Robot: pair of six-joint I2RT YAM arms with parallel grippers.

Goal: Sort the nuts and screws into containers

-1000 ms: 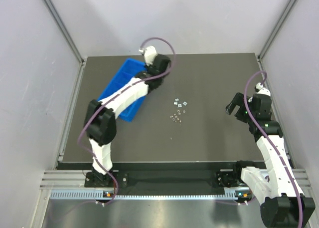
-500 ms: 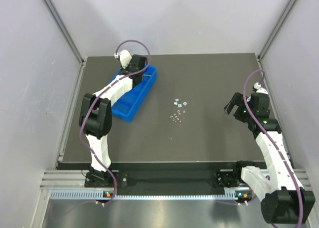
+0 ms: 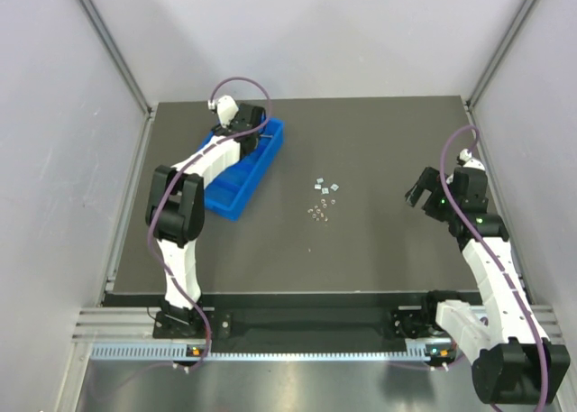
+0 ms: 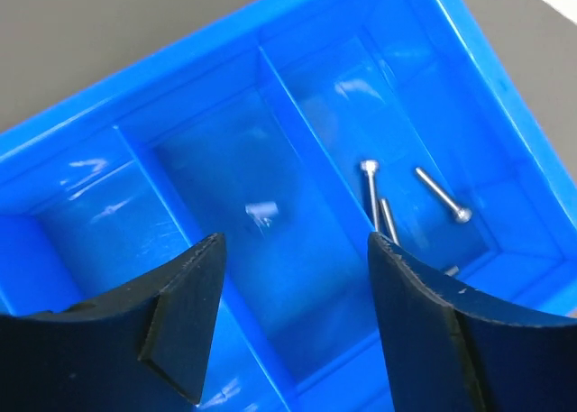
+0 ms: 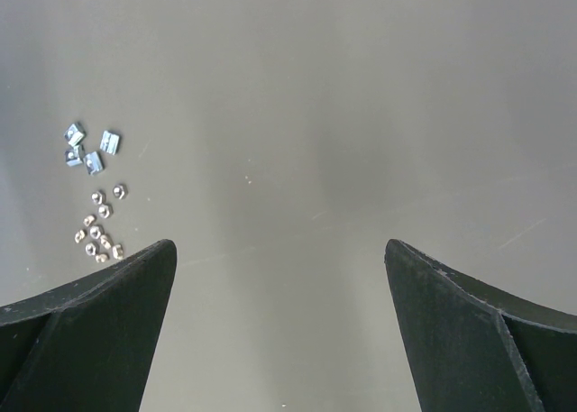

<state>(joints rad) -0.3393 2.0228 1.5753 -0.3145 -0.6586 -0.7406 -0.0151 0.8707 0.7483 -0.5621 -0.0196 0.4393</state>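
The blue four-compartment tray lies at the table's back left. My left gripper hangs open and empty just above its far end. In the left wrist view the gripper is over a bare middle compartment, and a few screws lie in the end compartment of the tray. Loose nuts and small square silver parts lie on the mat mid-table. They also show in the right wrist view, nuts and square parts. My right gripper is open and empty, right of them.
The black mat ends at metal frame rails on the left, right and near sides. Grey enclosure walls stand close around it. Both arms' purple cables loop above their wrists.
My left arm has swung left from the tray's right side to over its far end. The tray has stayed where it was. The right arm has barely moved.
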